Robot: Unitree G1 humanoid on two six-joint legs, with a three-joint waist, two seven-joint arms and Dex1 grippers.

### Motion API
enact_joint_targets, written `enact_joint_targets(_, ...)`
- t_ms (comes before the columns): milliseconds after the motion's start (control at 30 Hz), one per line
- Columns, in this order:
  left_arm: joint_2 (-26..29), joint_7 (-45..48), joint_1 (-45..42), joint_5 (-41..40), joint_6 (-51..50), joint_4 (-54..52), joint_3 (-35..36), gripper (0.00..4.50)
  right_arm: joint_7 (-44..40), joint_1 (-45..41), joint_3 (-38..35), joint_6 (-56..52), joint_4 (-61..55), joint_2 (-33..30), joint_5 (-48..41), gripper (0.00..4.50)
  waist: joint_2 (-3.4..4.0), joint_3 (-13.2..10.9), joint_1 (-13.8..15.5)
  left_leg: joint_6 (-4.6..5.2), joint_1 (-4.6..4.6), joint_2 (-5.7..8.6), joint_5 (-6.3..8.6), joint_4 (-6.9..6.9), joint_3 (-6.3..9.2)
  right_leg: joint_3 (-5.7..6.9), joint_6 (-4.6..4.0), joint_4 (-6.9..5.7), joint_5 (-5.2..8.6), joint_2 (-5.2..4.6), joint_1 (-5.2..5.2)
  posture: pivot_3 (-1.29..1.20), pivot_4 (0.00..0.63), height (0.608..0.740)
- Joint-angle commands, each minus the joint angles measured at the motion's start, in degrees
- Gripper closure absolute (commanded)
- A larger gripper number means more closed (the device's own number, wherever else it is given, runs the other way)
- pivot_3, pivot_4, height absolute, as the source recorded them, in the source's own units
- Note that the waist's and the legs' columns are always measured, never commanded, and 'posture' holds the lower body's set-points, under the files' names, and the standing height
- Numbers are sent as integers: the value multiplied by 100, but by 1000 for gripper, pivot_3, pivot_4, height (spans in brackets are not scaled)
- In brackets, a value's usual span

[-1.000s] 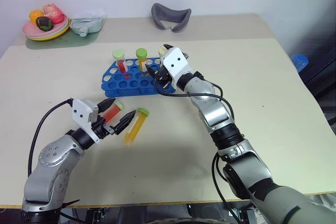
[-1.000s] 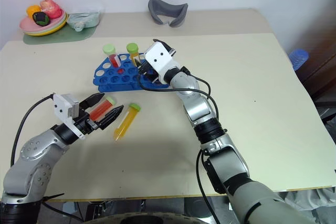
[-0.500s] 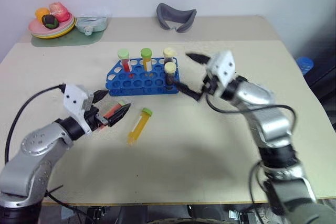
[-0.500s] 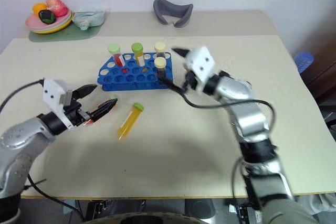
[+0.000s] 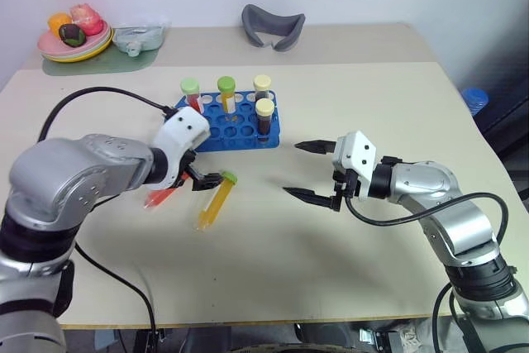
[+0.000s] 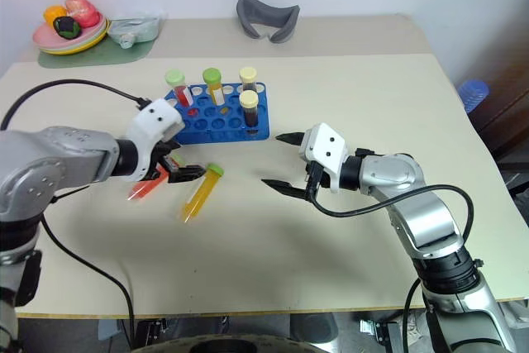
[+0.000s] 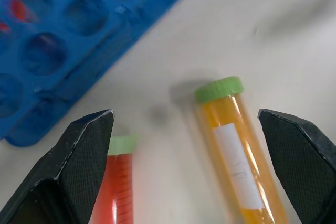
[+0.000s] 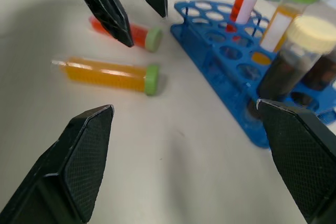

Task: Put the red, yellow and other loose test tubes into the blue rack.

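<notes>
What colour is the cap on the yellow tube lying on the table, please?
Green; the yellow tube's cap shows best in the left wrist view.

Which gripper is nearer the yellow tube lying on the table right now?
Left. The left gripper hangs open right over the yellow tube's green-capped end. The right gripper, also open and empty, sits well off to the tube's other side.

A big tan table (image 5: 331,270) takes up most of the frame. At the upper left, a pink plate (image 5: 51,45) on a yellow one holds toy food. Just right of it is a pale green dish (image 5: 136,37). Both sit on a green mat (image 5: 91,66). A gray curved thing (image 5: 272,26) lies at the top middle. A blue thing (image 5: 474,97) shows at the right edge.
</notes>
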State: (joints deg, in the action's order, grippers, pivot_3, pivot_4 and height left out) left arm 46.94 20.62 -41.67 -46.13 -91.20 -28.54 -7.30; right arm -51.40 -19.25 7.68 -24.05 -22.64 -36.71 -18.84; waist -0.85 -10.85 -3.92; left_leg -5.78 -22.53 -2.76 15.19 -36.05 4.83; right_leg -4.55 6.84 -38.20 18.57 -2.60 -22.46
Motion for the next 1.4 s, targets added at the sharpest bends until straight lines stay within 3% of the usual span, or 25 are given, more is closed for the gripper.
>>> enact_joint_targets(33, -44, -366, -160, -425, -130, 223, -214, 0, -118, 76, 40, -11, -402, -92, -90, 26, 1, -1, -1, 0, 0, -2, 0, 2, 1, 0, -1, 0, 0, 2, -2, 0, 150, 740)
enact_joint_targets(300, -199, -1531, -356, -1271, -130, 907, -371, 0, -687, 188, 56, -249, -722, -492, -462, 26, -1, -5, 60, 0, 2, 0, 0, -13, 2, 1, 1, -6, -1, -3, 8, 0, 150, 740)
enact_joint_targets(733, -9, -2909, -370, -2647, -130, 1169, -888, 0, -639, 125, 176, -414, -849, -317, -617, 26, -2, -6, 145, 0, 0, 1, 0, -12, 2, 0, 0, -4, -1, -5, 5, 0, 150, 740)
enact_joint_targets(1133, 113, -3217, -279, -1905, -130, 1327, -1135, 0, -619, 84, 257, -432, -847, -287, -605, 26, -1, -4, 136, -1, 6, 1, -1, -13, 1, 0, 0, -7, -1, -3, 8, 0, 150, 740)
enact_joint_targets(1400, 278, -2385, -639, -1343, -130, 1605, -1361, 0, -465, 200, 261, -355, -879, -272, -519, 26, -1, -4, 133, -1, 8, 1, -1, -13, 1, 0, 0, -9, -1, -1, 8, 0, 150, 740)
